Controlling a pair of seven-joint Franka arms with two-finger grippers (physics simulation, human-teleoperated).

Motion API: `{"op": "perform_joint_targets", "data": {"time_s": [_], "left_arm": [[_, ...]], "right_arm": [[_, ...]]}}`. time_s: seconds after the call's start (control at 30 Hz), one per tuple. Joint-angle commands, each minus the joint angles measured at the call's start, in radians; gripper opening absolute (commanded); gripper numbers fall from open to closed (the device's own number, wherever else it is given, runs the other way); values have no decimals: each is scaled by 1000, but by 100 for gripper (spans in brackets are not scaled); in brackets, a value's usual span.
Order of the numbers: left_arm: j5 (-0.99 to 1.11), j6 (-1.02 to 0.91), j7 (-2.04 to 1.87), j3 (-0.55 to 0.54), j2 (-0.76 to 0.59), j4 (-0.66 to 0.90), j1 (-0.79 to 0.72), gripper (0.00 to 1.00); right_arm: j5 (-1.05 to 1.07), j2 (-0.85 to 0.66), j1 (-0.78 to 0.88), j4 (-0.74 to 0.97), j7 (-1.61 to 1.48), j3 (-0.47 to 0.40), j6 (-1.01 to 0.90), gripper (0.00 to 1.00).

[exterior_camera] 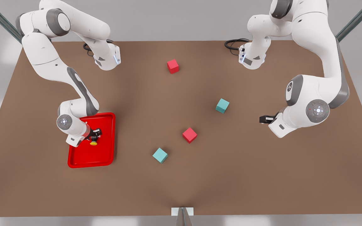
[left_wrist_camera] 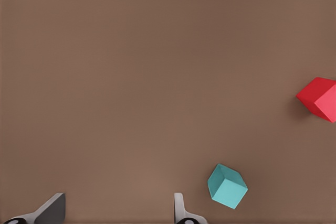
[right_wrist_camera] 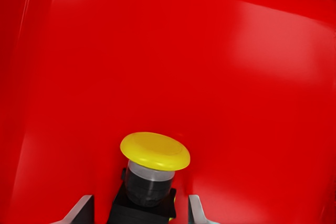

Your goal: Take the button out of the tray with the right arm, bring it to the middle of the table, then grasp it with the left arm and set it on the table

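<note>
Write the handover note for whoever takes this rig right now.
Right gripper: over the tray, open, fingers either side of the button, not yet closed on it.
Left gripper: open, empty, waiting above the table at the front view's right.
Done: the approach to the button.
Left: grasp, lift out, carry to the table's middle, hand to the left gripper, set down.

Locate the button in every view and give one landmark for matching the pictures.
Front view: the button sits in the tray, at the front view's left, by the right gripper.
Right wrist view: button between the fingers, on the tray floor.
Left wrist view: not in it.
Shared landmark: the tray.
</note>
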Motion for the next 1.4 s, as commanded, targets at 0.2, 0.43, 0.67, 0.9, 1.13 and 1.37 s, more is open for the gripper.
{"op": "perform_joint_targets", "data": {"time_s": [0.2, 0.43, 0.67, 0.9, 1.13, 1.37], "left_arm": [[1, 2, -2, 0, -1, 0, 0, 100], [-1, -18, -31, -5, -21, 0, -8, 100], [-1, -19, -27, 3, -18, 48, 4, 100], [-1, -21, -25, 6, -6, 76, 12, 100], [-1, -19, -31, 6, -6, 71, 23, 100], [1, -73, -27, 3, -20, 86, 24, 100]], "right_arm": [[2, -1, -1, 1, -12, -1, 3, 53], [6, -38, -2, 6, -14, 0, -53, 47], [137, -157, 91, 216, 29, 60, -507, 47], [253, -88, 415, 424, 126, -150, -611, 46], [519, 103, 878, 791, 322, -492, -748, 46], [809, 261, 1219, 958, 583, -744, -744, 46]]}}
